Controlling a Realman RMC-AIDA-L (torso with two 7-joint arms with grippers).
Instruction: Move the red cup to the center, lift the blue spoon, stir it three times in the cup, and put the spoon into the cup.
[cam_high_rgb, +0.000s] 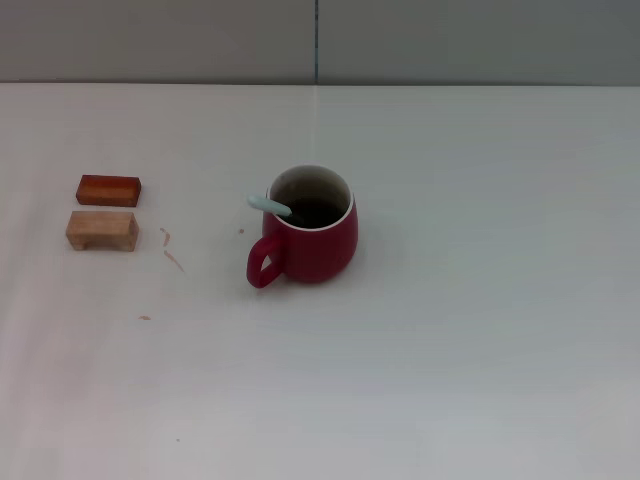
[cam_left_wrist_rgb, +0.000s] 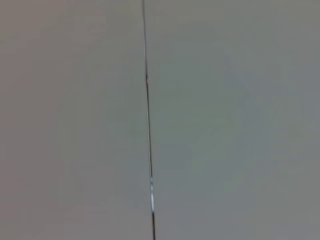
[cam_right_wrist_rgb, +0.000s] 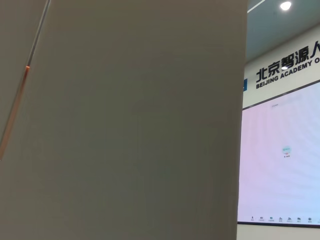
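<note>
The red cup (cam_high_rgb: 312, 228) is seen only from the head view, upright near the middle of the white desk (cam_high_rgb: 480, 340), handle toward the front left. The blue spoon (cam_high_rgb: 270, 206) is leaned inside it, handle over the left rim. Two wooden blocks (cam_high_rgb: 104, 212) are set well to the left. Only a grey panel wall (cam_left_wrist_rgb: 225, 120) is shown by the left wrist view; a wall and a lit screen (cam_right_wrist_rgb: 280, 165) by the right. Neither arm's fingers are visible, so their state cannot be told.

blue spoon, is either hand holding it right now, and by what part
Nothing holds it. The blue spoon rests in the red cup, handle leaning over the rim, and neither hand appears in any view.
</note>
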